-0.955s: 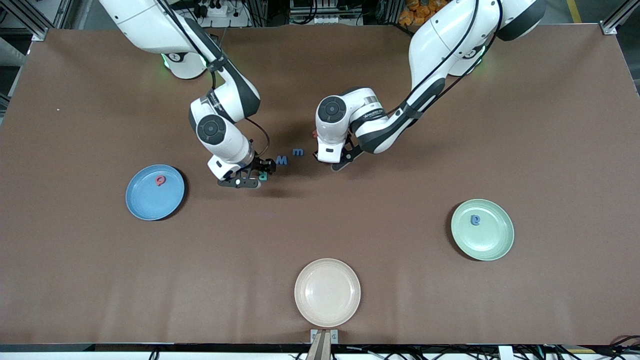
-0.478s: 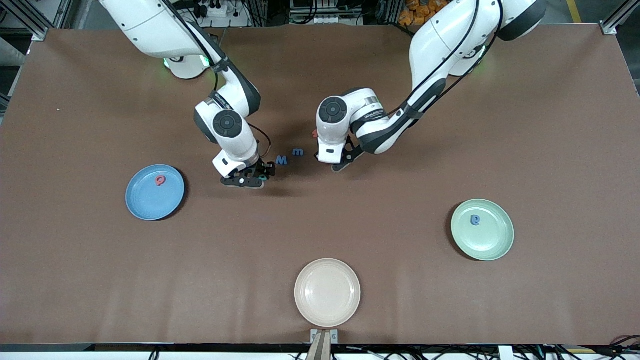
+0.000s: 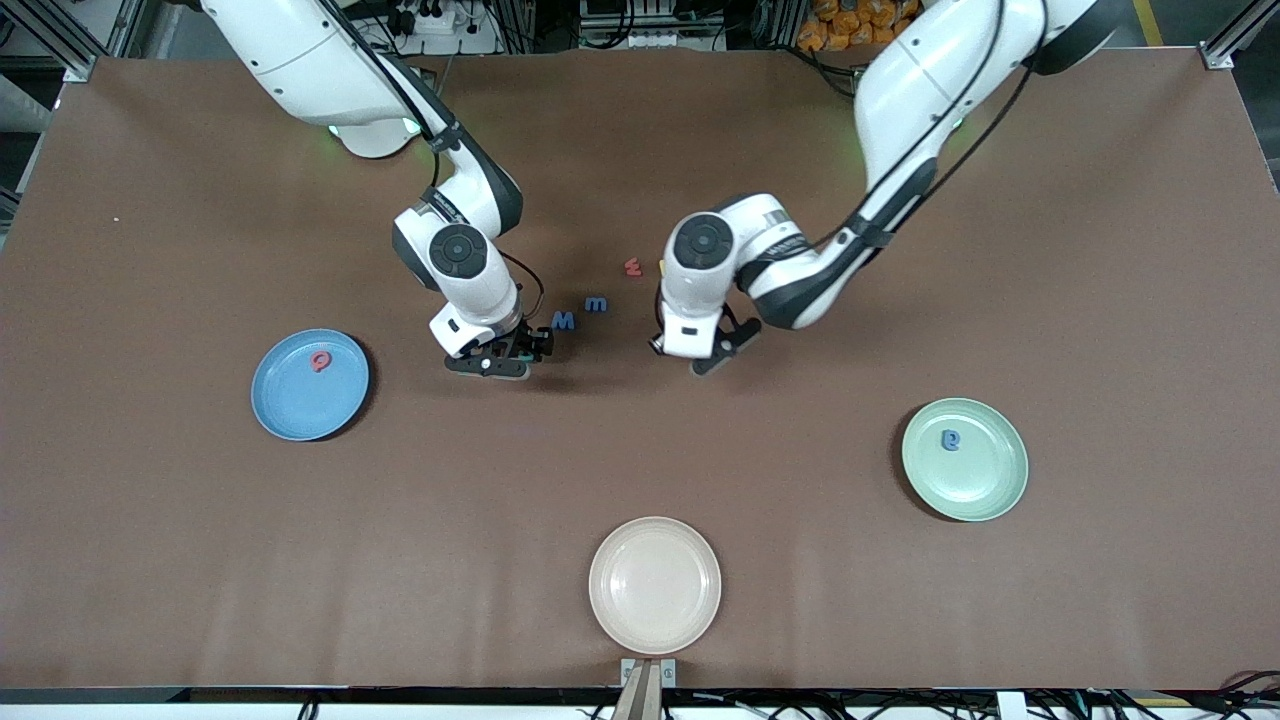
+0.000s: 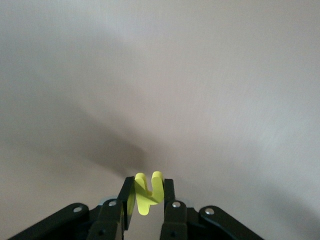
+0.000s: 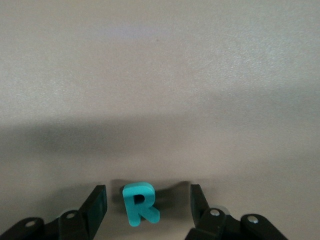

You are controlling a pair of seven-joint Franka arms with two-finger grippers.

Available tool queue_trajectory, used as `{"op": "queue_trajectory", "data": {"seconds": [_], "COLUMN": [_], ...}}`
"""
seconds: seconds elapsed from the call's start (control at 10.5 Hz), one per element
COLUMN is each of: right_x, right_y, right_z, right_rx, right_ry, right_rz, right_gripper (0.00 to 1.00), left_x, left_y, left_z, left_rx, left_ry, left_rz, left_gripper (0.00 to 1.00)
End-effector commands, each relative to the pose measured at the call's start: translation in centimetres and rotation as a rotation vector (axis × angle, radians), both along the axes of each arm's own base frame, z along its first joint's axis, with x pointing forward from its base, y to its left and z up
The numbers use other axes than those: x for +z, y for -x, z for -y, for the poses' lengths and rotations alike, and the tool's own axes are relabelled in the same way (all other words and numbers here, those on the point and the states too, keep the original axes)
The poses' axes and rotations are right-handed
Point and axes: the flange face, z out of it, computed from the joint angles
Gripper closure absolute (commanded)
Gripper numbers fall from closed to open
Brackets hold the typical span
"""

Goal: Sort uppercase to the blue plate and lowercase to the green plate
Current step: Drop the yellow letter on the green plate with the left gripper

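Observation:
My left gripper (image 3: 712,360) is shut on a yellow foam letter (image 4: 145,200), a stem with two prongs, held off the table. My right gripper (image 3: 500,358) stands open astride the teal R (image 5: 140,202), a gap between each finger and the letter; in the front view the hand hides the R. Blue M (image 3: 563,320) and blue m (image 3: 596,304) lie beside the right gripper. Red w (image 3: 633,266) lies by the left wrist, beside a yellow scrap (image 3: 661,265). The blue plate (image 3: 290,410) holds a red Q (image 3: 320,360). The green plate (image 3: 985,480) holds a blue rounded letter (image 3: 950,439).
A cream plate (image 3: 655,625) sits by the table edge nearest the front camera. Both arms reach in over the middle of the brown table, their hands close to the cluster of letters.
The left gripper has shut on the yellow letter and moved toward the front camera, uncovering the red w. The right gripper has turned slightly over the teal R.

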Motion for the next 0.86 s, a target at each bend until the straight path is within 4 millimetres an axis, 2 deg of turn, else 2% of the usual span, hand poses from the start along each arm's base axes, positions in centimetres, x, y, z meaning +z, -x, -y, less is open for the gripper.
{"op": "queue_trajectory", "data": {"seconds": [0.0, 0.1, 0.19, 0.38, 0.48, 0.57, 0.76], "right_x": [-0.4, -0.4, -0.6, -0.6, -0.6, -0.7, -0.9], "right_y": [0.0, 0.0, 0.1, 0.0, 0.0, 0.0, 0.1], "right_z": [-0.3, -0.2, -0.2, -0.2, -0.1, -0.1, -0.1], "right_rx": [-0.019, -0.02, -0.019, -0.02, -0.022, -0.022, -0.023], "right_ry": [-0.003, -0.002, -0.002, -0.003, -0.003, -0.003, -0.002], "right_rz": [0.006, 0.004, 0.001, 0.001, 0.001, -0.001, -0.004], "right_gripper": [0.32, 0.35, 0.44, 0.51, 0.54, 0.57, 0.61], "left_x": [2.7, 3.3, 4.0, 5.7, 6.0, 5.6, 4.1], "left_y": [-5.0, -6.4, -9.1, -13.9, -15.1, -15.7, -17.4], "left_z": [-5.0, -6.6, -10.6, -19.2, -22.5, -24.9, -31.6], "left_rx": [-0.125, -0.207, -0.251, -0.328, -0.373, -0.416, -0.511], "left_ry": [-0.021, -0.036, -0.045, 0.027, 0.018, 0.003, -0.069], "left_rz": [0.029, 0.025, 0.005, -0.05, -0.054, -0.059, -0.066], "left_gripper": [1.0, 1.0, 1.0, 1.0, 1.0, 1.0, 1.0]}}
